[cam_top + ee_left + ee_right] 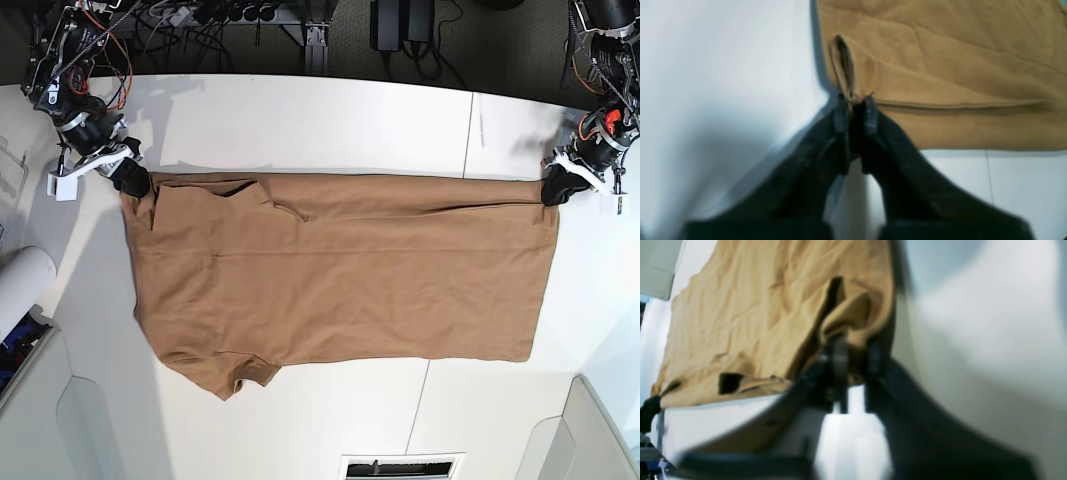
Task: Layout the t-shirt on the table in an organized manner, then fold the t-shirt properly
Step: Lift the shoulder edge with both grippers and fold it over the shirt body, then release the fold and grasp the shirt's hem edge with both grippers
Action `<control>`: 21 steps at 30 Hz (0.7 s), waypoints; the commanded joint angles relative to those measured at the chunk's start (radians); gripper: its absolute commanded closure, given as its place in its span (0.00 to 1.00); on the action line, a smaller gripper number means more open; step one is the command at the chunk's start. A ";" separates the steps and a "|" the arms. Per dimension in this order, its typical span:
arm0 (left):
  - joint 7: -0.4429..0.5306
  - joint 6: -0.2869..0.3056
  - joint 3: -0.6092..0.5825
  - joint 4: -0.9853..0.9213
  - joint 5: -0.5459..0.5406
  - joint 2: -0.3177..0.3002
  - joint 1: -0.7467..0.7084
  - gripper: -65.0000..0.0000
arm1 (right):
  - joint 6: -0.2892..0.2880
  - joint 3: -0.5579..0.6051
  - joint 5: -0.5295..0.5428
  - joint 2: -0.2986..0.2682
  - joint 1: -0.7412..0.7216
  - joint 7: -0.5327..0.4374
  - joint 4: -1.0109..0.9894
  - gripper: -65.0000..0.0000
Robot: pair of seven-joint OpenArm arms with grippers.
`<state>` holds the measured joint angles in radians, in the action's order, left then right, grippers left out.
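White table (300,120); only base shows whole t-shirt (340,270).

I can read no text, label, brand or number in any view. The t-shirt (340,270) is plain, and the white counter (300,120) carries no marking that I can make out.

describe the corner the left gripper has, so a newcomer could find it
Start at the white table, then the tan t-shirt spread across it. Follow its far edge to the base view's right end: that corner is pinched in the left gripper, bunched, unlike the flat near corner.
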<state>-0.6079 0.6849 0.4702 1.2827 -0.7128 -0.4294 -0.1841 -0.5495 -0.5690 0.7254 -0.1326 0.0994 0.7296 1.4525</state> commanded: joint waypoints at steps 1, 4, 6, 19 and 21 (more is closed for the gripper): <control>-0.012 -0.008 0.001 0.010 0.026 -0.015 0.004 1.00 | -0.003 -0.005 0.014 -0.014 -0.010 -0.015 0.014 1.00; -0.023 -0.007 0.001 0.011 0.026 -0.021 0.003 1.00 | -0.004 -0.009 0.016 -0.014 -0.010 0.013 0.015 1.00; -0.034 -0.007 0.002 0.023 0.024 -0.032 -0.006 1.00 | -0.005 -0.016 0.016 -0.014 -0.004 0.057 0.020 1.00; -0.070 0.013 0.003 0.243 -0.012 -0.064 -0.208 1.00 | -0.016 -0.124 0.077 -0.020 0.172 0.116 0.195 1.00; -0.073 0.013 0.003 0.270 -0.012 -0.064 -0.233 1.00 | -0.016 -0.125 0.080 -0.023 0.195 0.117 0.209 1.00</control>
<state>-0.6876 0.6926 0.4656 1.5360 -0.7155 -0.4740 -0.4191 -0.5583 -0.6853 0.7895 -0.1383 0.2955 0.8585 1.6440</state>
